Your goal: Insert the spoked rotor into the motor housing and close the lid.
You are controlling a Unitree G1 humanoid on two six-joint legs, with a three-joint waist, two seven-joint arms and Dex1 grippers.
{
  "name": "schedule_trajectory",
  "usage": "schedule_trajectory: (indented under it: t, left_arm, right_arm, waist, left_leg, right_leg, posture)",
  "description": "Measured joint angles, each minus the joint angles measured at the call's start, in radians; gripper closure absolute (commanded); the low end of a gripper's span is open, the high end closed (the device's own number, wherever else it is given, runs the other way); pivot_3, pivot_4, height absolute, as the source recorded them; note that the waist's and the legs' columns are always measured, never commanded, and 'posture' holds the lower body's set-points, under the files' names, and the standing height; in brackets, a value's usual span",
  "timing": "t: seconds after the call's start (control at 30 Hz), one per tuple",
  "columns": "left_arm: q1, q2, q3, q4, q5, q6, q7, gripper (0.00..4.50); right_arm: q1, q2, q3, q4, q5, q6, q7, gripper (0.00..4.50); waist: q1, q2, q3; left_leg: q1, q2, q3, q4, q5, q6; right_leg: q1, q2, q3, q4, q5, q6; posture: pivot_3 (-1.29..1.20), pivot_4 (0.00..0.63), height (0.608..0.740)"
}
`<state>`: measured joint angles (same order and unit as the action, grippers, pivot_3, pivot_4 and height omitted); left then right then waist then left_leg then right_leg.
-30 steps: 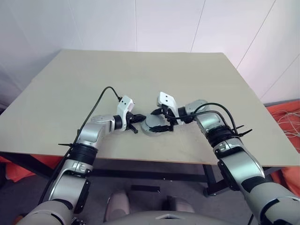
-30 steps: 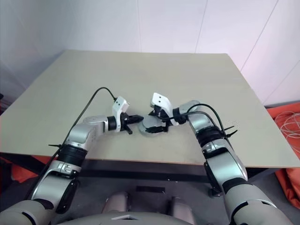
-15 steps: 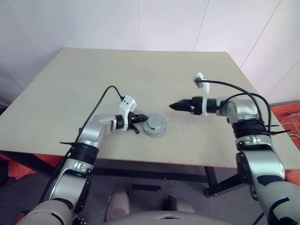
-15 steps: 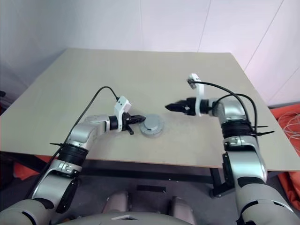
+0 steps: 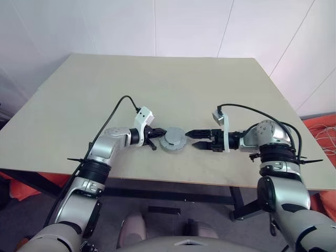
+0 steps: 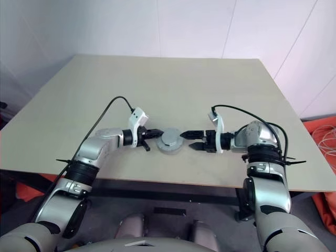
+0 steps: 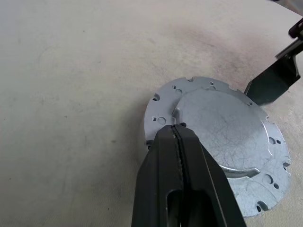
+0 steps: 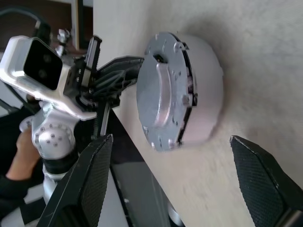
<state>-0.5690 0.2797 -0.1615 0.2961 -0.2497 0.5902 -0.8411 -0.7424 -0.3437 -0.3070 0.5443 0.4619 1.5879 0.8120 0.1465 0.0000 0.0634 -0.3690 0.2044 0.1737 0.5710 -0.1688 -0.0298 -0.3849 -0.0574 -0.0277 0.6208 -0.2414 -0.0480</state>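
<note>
— What's in the room, biggest thing first?

— A beige table (image 5: 157, 89) against white walls, with orange material (image 5: 323, 131) on the floor off its right side. Near the front edge sits one round, squat assembly: the motor housing (image 8: 203, 94), closed over by a silvery metal plate (image 7: 222, 137) with small holes and notches round its rim. Through the gap under the plate I can make out something inside, but not what.

— And the grippers?

— The left gripper (image 7: 176, 137) has its fingers pressed together, tips resting at the plate's edge. The right gripper (image 5: 192, 139) lies level, just beside the housing on the other side, its fingers spread wide and holding nothing. A person's hand (image 8: 19, 151) shows beyond the table edge.
</note>
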Motion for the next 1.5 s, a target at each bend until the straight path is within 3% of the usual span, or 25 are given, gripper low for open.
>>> schedule_trajectory:
  t: [0.33,0.43,0.7,0.73,1.13,1.27,1.37,1.5]
  left_arm:
    - [0.0,0.006,-0.001,-0.002,0.0,0.006,-0.004,4.5]
    - [0.0,0.007,-0.001,-0.002,0.0,0.007,-0.004,4.5]
    - [0.001,0.017,-0.002,-0.003,0.004,0.012,-0.004,4.5]
    - [0.001,0.017,-0.002,-0.003,0.004,0.012,-0.004,4.5]
    - [0.009,0.001,0.035,-0.003,-0.016,0.036,0.009,4.5]
    - [0.031,-0.066,0.136,0.003,-0.089,0.061,0.058,4.5]
    - [0.041,-0.155,0.289,-0.032,-0.22,0.036,0.116,4.5]
    - [0.04,-0.133,0.439,-0.069,-0.324,0.092,0.231,4.5]
  right_arm:
    - [-0.001,0.091,-0.135,0.01,0.011,0.015,-0.146,0.02]
    - [0.0,0.102,-0.16,0.011,0.013,0.014,-0.175,0.62]
    - [0.009,0.097,-0.212,0.025,0.031,0.008,-0.204,3.28]
    - [0.01,0.097,-0.212,0.025,0.033,0.008,-0.206,3.38]
    - [0.047,0.127,-0.235,-0.028,0.059,0.008,-0.223,3.38]
    - [0.057,0.144,-0.254,-0.048,0.067,0.014,-0.229,3.38]
    - [0.057,0.169,-0.275,-0.06,0.098,0.017,-0.229,3.38]
    - [0.057,0.173,-0.304,-0.091,0.132,0.022,-0.229,3.38]
  waist:
    - [0.005,0.001,0.0]
    - [0.005,0.001,0.0]
    - [0.006,0.001,0.0]
    - [0.006,0.001,0.0]
    - [0.005,0.001,0.0]
    - [0.004,0.001,0.0]
    - [0.005,0.001,0.0]
    - [0.005,0.002,0.0]
  left_leg:
    - [0.002,0.0,0.0,-0.002,0.002,-0.003]
    - [0.002,0.0,0.0,-0.004,0.003,-0.005]
    - [0.001,0.0,0.0,-0.007,0.003,-0.006]
    - [0.001,0.0,0.0,-0.007,0.003,-0.006]
    - [0.001,0.0,0.0,-0.007,0.003,-0.006]
    - [-0.002,0.0,0.001,-0.007,0.004,-0.006]
    - [-0.005,0.0,0.001,-0.006,0.004,-0.006]
    - [-0.005,0.0,0.001,-0.006,0.004,-0.006]
  right_leg:
    - [0.0,0.0,0.0,0.001,0.0,0.0]
    - [0.0,0.0,0.0,0.001,0.0,0.001]
    - [-0.002,0.0,0.0,0.0,0.0,0.001]
    - [-0.002,0.0,0.0,0.0,0.0,0.001]
    - [-0.002,0.0,0.0,0.0,0.0,0.001]
    - [-0.005,0.0,0.0,0.001,0.0,0.0]
    - [-0.006,0.0,-0.001,0.0,0.0,0.0]
    - [-0.007,0.001,-0.001,0.0,0.0,0.0]
  posture:
    - [0.0,0.0,0.74]
    - [0.0,0.0,0.74]
    - [0.0,0.0,0.74]
    - [0.0,0.0,0.74]
    - [0.0,0.0,0.74]
    - [0.0,0.0,0.74]
    - [0.0,0.0,0.74]
    - [0.0,0.0,0.74]
